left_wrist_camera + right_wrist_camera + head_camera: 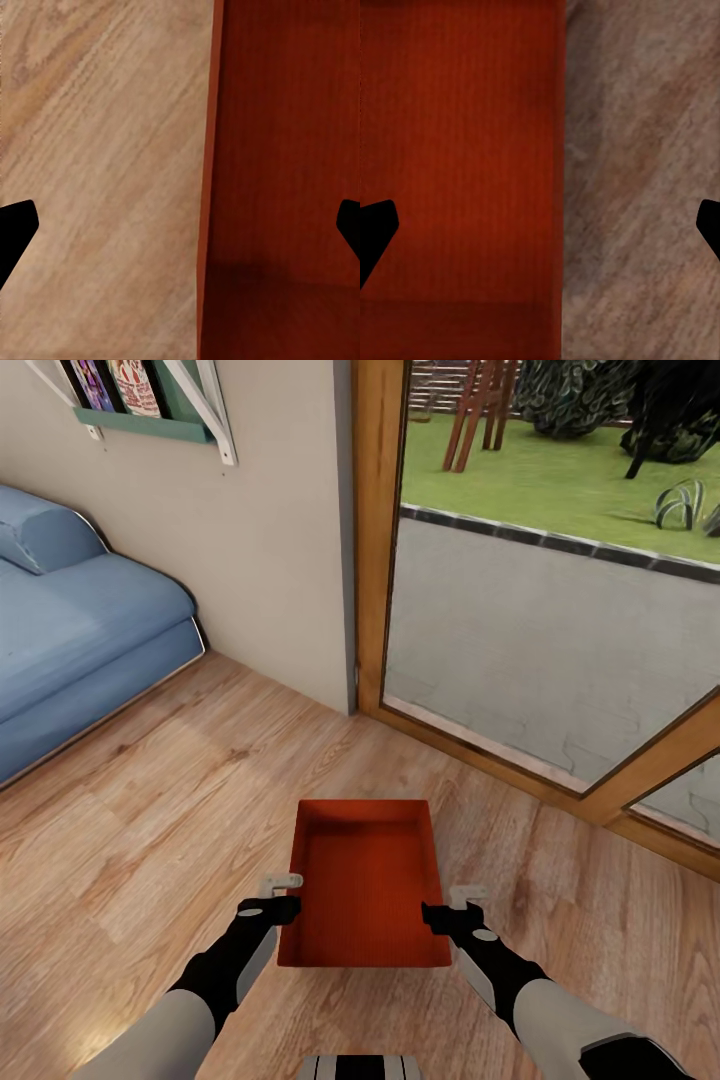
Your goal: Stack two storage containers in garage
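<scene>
Wood planks [150, 830] fill much of the lower half of the head view, so we are in the living room, with a sofa [70, 630] at the left edge, a shelf [150, 400] at upper left and a glass door [560, 610] at upper right giving onto a patio. Left of lower centre, our left gripper [281, 895] has its fingers spread, one on each side of the bin's [365, 885] left wall; in the left wrist view the wall runs between the dark fingertips [15, 229]. The orange-red bin sits at lower centre, open side up; whether it rests on the planks or hangs just above them we cannot tell. Our right gripper [452, 905] straddles the right wall the same way, fingers apart. We judge the task barely begun: carrying both bins to the garage and stacking them remains.
</scene>
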Robot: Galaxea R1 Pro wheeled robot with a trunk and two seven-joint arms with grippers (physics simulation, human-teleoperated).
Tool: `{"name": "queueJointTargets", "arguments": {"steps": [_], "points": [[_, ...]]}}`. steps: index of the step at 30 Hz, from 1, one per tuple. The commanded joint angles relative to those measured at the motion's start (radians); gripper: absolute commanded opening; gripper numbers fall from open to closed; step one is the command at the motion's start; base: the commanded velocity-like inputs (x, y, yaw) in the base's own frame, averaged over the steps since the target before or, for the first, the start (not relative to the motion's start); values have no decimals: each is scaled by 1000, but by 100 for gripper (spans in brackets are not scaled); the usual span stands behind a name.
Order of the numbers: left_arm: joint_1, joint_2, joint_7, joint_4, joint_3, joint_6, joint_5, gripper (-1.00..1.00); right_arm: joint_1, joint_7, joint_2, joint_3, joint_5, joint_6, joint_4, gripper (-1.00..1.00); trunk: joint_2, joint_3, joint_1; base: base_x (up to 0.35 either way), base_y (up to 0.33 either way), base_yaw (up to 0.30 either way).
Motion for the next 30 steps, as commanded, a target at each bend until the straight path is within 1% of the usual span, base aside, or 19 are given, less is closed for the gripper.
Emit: {"name": "queueJointTargets", "arguments": {"steps": [1,4,19,26,30], "points": [[0,1,9,-1,-7,3,11,100,-1,-5,1,9,-10,-4,1,100,0,-1,0,0,0,0],[0,1,9,1,-7,3,11,100,0,-5,1,9,-9,-5,1,100,0,-1,0,0,0,0],[0,1,9,-2,-7,7,11,100,-1,-6,-2,9,-10,-5,1,100,-105,-48,57,0,0,0],[0,1,9,-2,-7,5,11,100,-1,-6,-2,9,-10,-5,1,100,-105,-48,57,0,0,0],[0,0,9,-2,-7,5,11,100,-1,-6,-1,9,-10,-5,1,100,-133,-60,73,0,0,0]]}}
